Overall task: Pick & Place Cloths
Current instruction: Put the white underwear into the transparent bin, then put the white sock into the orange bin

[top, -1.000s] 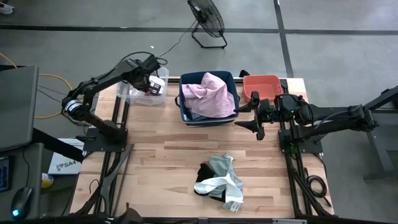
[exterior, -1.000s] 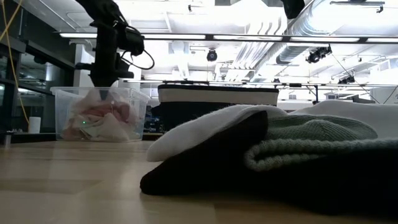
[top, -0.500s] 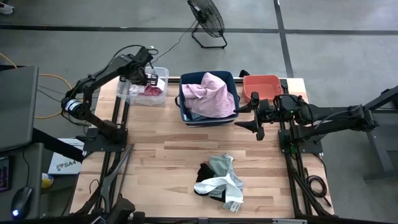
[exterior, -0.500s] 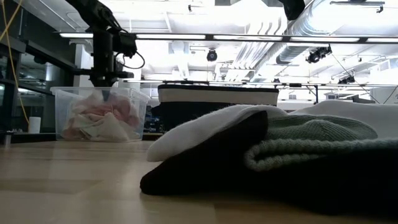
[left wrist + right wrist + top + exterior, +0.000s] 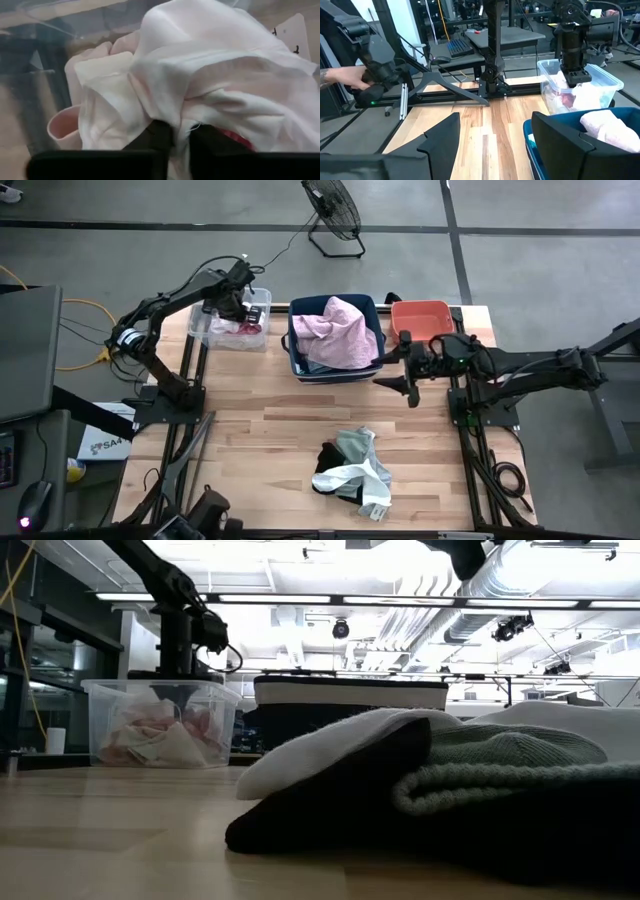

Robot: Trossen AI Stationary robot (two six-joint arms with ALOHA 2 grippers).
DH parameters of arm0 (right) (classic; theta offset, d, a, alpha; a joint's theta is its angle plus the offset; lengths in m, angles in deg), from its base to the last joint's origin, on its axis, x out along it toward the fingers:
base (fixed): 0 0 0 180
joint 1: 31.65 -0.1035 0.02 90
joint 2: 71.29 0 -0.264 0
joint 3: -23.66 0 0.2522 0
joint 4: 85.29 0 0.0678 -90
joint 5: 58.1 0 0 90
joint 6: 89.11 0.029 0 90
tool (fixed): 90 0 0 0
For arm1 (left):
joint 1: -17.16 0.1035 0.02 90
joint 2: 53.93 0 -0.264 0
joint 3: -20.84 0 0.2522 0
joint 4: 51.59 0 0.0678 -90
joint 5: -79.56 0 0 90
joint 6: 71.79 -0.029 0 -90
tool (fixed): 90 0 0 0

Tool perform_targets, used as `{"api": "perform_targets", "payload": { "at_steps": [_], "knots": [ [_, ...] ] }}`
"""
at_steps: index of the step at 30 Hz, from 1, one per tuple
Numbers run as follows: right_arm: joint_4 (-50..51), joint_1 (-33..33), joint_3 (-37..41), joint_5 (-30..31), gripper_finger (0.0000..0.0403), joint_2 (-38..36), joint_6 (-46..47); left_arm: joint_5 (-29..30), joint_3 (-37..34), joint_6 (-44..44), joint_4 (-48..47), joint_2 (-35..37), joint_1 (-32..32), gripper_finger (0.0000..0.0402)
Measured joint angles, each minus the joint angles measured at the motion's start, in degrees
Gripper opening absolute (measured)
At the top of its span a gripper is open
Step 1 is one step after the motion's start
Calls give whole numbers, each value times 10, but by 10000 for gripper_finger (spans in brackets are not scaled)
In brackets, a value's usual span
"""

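**Left claw down in the clear bin on pale cloth; right claw wide open by the navy bin**

The light wooden table (image 5: 300, 430) carries three bins along its far edge. The navy plastic bin (image 5: 335, 366) in the middle holds a large light pink cloth (image 5: 340, 330), heaped and crumpled with no clear long axis, spilling toward the bin's right wall. To its right sits the coral plastic bin (image 5: 420, 315). At the table's near side, well apart from both arms, lies a small pile of white, grey-green and black cloths (image 5: 352, 470), its long axis running diagonally from the black piece at its left to the white end nearest the front edge.

The clear plastic bin (image 5: 215, 335) stands at the far left. The left gripper (image 5: 243, 308) reaches down into it, directly over a crumpled wad of white and pale pink cloths (image 5: 200, 75), with a scrap of hot pink showing beside the fingers (image 5: 157, 137). The dark fingertips stand only a narrow gap apart, pressed against the fabric folds; whether they pinch any cloth cannot be told.

The right gripper (image 5: 402, 360) hovers just beside the navy bin's right wall, in front of the coral bin, its jaws spread wide and holding nothing.

A person's hand (image 5: 350, 77) shows beyond the table's left end.
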Motion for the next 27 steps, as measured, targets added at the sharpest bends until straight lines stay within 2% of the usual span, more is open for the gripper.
{"api": "perform_targets", "payload": {
  "at_steps": [7,11,23,27],
  "knots": [
    [1,0,0,0,237,1,12,-8,0,-20,-9,12,-7,156],
    [5,0,0,0,237,1,12,-10,0,-20,-11,30,-6,195],
    [27,-2,0,-1,237,1,12,-10,0,-15,-18,99,-6,206],
    [46,-2,0,-4,237,1,15,-46,0,-20,-14,119,-6,206]
  ]
}}
